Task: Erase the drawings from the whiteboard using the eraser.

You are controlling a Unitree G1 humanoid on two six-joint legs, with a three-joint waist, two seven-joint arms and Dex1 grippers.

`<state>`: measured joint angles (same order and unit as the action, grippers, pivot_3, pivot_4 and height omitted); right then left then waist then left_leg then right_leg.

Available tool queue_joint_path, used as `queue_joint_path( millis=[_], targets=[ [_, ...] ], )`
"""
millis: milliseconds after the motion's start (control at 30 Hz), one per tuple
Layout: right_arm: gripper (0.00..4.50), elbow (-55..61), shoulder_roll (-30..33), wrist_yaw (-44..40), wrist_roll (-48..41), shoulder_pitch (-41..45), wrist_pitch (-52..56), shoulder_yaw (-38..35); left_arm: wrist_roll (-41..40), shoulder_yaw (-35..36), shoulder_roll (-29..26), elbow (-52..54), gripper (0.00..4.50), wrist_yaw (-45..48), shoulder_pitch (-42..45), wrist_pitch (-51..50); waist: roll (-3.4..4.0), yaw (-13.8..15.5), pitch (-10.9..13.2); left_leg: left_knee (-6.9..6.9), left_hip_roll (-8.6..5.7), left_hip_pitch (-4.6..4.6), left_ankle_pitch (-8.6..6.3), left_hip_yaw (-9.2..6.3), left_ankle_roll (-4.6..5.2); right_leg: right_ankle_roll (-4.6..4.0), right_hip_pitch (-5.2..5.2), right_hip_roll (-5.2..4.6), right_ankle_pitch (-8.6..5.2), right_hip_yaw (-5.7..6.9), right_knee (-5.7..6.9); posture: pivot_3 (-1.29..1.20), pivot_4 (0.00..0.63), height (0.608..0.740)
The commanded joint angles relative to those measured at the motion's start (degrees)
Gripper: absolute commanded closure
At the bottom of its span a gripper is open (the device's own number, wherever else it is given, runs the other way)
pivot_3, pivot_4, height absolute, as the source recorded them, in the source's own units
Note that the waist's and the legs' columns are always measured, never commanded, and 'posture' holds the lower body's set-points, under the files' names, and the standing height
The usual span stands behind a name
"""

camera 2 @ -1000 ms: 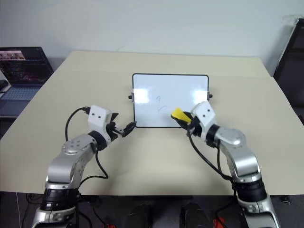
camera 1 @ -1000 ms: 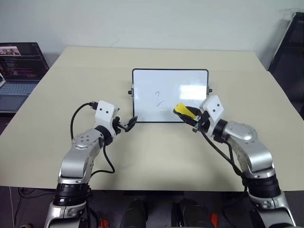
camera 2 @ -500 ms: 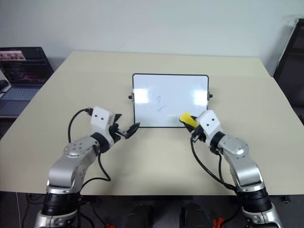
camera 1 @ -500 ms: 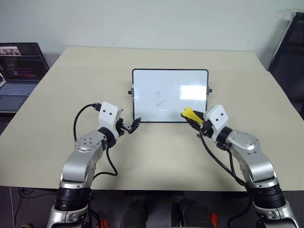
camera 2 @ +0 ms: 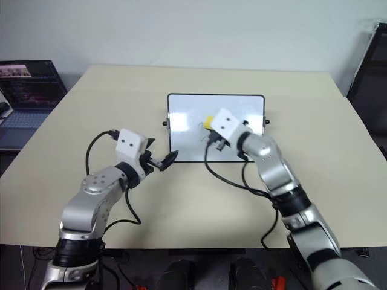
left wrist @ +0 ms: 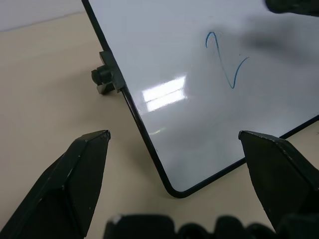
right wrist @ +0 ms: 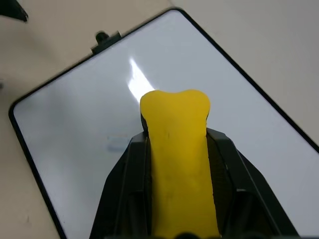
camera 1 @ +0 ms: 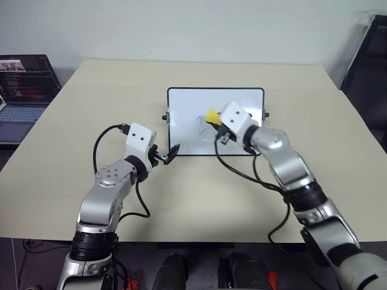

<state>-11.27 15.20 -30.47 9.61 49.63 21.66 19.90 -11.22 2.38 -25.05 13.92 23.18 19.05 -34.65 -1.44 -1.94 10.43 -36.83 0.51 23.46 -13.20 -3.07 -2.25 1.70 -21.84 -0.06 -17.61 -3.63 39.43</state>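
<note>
Right pincer point(camera 1: 219, 125) clamped on eraser point(camera 1: 211, 115), poised over whiteboard point(camera 1: 181, 121) centre beside the drawings point(left wrist: 224, 62). Left pincer point(camera 1: 168, 156) open at board's near left corner on worktop point(camera 1: 91, 109). Press dark face flat; wipe across the blue strokes with even pressure.

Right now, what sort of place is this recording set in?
Probably an office or lab workroom: a plain beige table against a bare pale wall, a laptop with an open screen on a side desk, and a small whiteboard standing on the table.
</note>
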Motion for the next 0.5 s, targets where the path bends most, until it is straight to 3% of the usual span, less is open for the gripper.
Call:
queue_joint_path(
  millis=[33, 500],
  targets=[
    [3.38, -3.6, -1.0, -2.0, 0.9, 3.3, -1.2, 1.2, 1.2, -0.7, -0.5, 0.3, 0.0, 0.2, 1.1, 2.2, 0.0, 0.2, 0.0, 0.0, -0.01, 0.01, 0.0, 0.0, 0.0, 0.0, 0.0, -0.01, 0.0, 0.01, -0.01, 0.0, 0.15, 0.74],
    [3.38, -27.8, -5.5, -0.3, 5.8, 14.6, -12.4, 3.4, 2.7, -2.2, 0.5, -0.4, 0.0, 0.0, -0.1, 4.6, 0.0, -0.1, 0.0, -0.01, -0.01, 0.04, 0.0, 0.13, 0.0, -0.01, -0.19, -0.05, 0.0, -0.01, 0.19, 0.0, 0.15, 0.74]
  ],
)
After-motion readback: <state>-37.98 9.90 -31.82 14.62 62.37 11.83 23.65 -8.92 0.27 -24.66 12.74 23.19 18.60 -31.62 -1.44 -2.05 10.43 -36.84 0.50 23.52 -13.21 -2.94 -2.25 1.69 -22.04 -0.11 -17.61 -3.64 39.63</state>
